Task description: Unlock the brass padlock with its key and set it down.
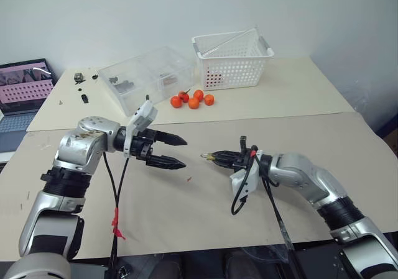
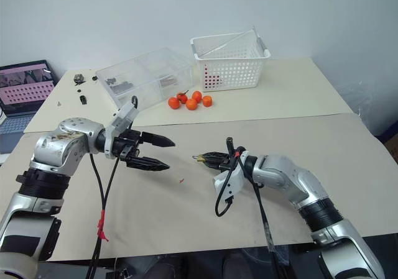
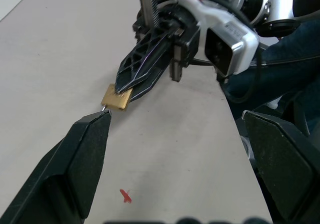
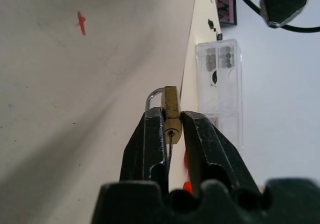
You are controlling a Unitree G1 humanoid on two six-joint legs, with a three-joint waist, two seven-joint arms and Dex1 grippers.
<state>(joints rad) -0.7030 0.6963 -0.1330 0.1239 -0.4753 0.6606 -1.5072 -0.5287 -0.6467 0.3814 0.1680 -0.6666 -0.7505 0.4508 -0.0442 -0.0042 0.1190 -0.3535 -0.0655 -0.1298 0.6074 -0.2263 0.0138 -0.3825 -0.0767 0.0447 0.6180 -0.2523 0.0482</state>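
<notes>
Right wrist view: brass padlock (image 4: 171,115) is pinched between the right gripper's (image 4: 173,129) two black fingers, keyhole end facing the camera, silver shackle (image 4: 152,98) sticking out past the fingertips. A thin dark sliver hangs from the keyhole; can't tell if that is the key.

Left wrist view confirms it: right gripper (image 3: 124,92) clamps the gold body at its tips, lock held above the beige table (image 3: 60,54), not resting on it. Shackle end sits just beside the tip of one left finger (image 3: 82,149); contact can't be told.

Head views: lock (image 1: 209,157) is in the air over the middle of the table, at the tip of the right gripper (image 1: 214,158), which points toward the robot's left. Left gripper (image 1: 182,152) faces it from the other side, fingers spread wide, holding nothing, a gap between its tips and the lock.

Small red mark (image 1: 189,179) on the table below that gap. Farther back: a cluster of orange fruits (image 1: 193,99), a clear plastic box (image 1: 146,77) beside them, a white basket (image 1: 232,59). Laptop (image 1: 25,86) at the far left edge.
</notes>
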